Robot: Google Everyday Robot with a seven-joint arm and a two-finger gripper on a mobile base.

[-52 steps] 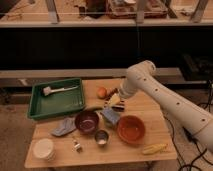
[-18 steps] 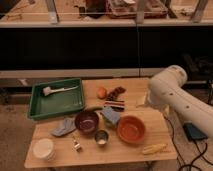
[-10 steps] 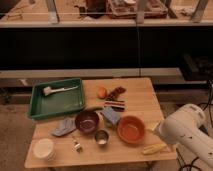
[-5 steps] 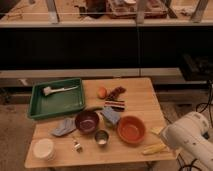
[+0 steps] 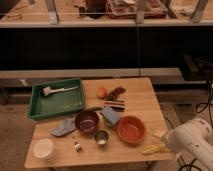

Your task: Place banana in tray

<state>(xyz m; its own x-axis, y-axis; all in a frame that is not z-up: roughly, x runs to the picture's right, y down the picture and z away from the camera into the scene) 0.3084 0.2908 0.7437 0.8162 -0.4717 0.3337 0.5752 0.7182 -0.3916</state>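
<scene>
Small pale-yellow curved banana [image 5: 152, 149] is lying at near right edge of wooden table [image 5: 141, 101], just right of round orange-brown bowl [image 5: 131, 129]. The robot's gripper [image 5: 168, 141] is hovering just beside it at near right; jaws are spread. Grasp seems to be the step in hand: best pinching across banana's mid-section, lifting clear of bowl, then setting down in large dark-green rectangular plastic tray [image 5: 55, 113] at far left, avoiding white brush [image 5: 60, 90].

Banana outside tray
Pale banana [image 5: 152, 149] lies flat at the table's [image 5: 145, 107] front-right edge; green tray [image 5: 60, 103] sits far left; gripper visible at the lower-right corner.
</scene>
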